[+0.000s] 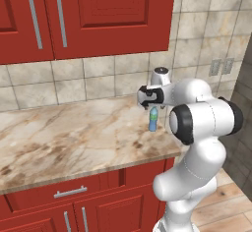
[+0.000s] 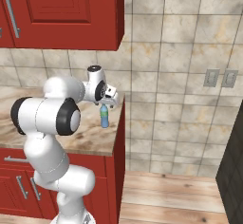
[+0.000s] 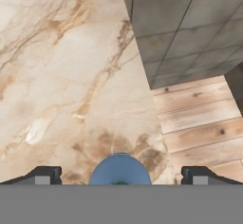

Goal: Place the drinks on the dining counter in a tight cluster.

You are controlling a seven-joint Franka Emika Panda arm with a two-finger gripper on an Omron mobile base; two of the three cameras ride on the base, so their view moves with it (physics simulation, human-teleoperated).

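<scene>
In the left base view we see the water bottle (image 1: 153,119) upright on the marbled counter (image 1: 74,137), directly under the gripper (image 1: 149,106). The right base view places it near the counter's corner. In the hand view the fingertips (image 3: 46,175) stand wide apart, flanking the bottle's top without contact.

Water bottle (image 3: 120,169): top partly hidden by the gripper housing at the hand view's bottom edge. Gripper (image 1: 150,107) fingertips visible on either side of the bottle's top.

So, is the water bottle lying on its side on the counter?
No, the water bottle stands upright on the counter, below the end effector.
</scene>
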